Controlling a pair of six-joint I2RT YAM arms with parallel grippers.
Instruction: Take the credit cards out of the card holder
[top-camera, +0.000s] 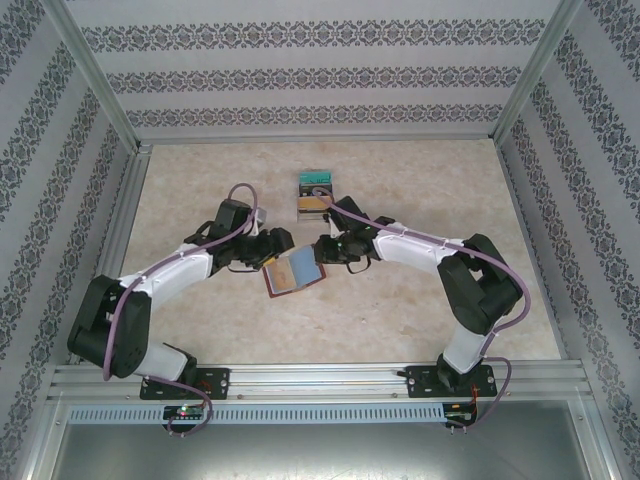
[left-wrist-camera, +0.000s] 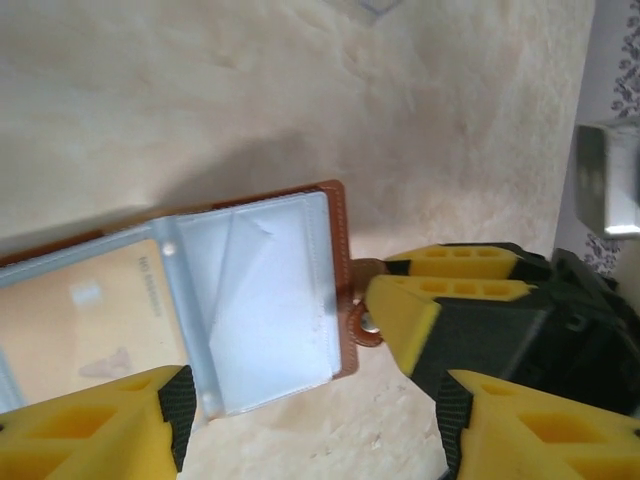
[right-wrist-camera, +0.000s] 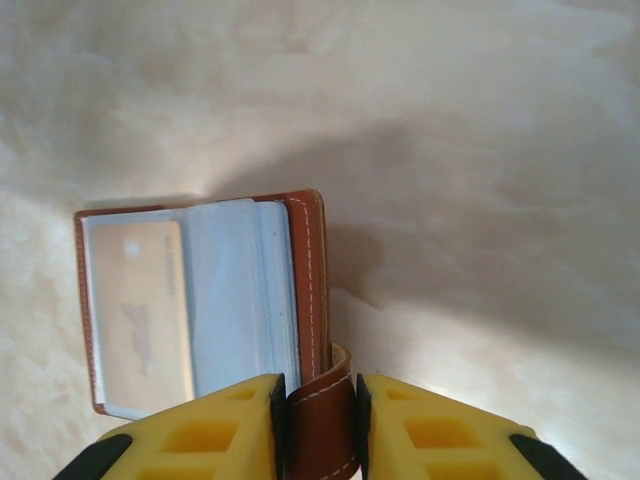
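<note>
- brown leather card holder (top-camera: 294, 272) lies open on the table (top-camera: 420, 320), sleeve pages (left-wrist-camera: 265, 300) up, right between the two grippers.
- what's the right gripper (right-wrist-camera: 320, 405) doing?
- narrow. its yellow fingers (right-wrist-camera: 215, 425) pinch the snap tab (right-wrist-camera: 322, 430) from both sides, with the tab curling up off the holder's edge.
- and the left gripper (left-wrist-camera: 310, 420)?
- spread wide and holding nothing. one finger is at the near edge of the sleeve pages, the other out beside the tab. a tan credit card (right-wrist-camera: 145, 300) sits in a sleeve on the side away from the tab.
</note>
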